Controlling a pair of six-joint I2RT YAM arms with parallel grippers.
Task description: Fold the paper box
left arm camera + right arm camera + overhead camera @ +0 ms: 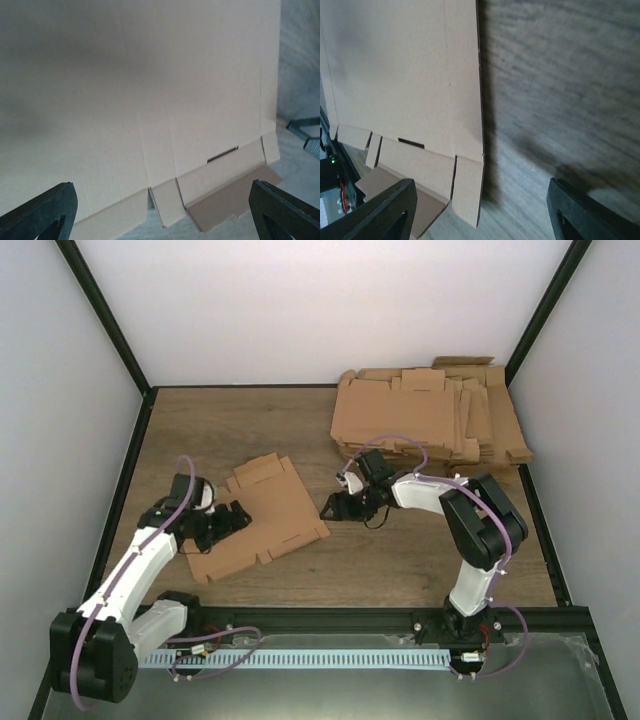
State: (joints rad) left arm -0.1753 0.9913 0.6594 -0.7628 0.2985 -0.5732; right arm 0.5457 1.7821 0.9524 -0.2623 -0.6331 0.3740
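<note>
Brown paper box flat; left gripper, right gripper both spread wide, empty, at its edges. Blank stack: top view only.

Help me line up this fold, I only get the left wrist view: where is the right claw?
Observer: The right claw sits low at the sheet's right-hand corner, opposite the left claw.
Operator: Is it gripping the sheet?
Observer: No. Its own view shows the claw open, with the sheet's edge lying between the fingers.
Operator: Anything else nearby?
Observer: A pile of cardboard blanks lies in the far right corner of the table, apart from the sheet.
</note>
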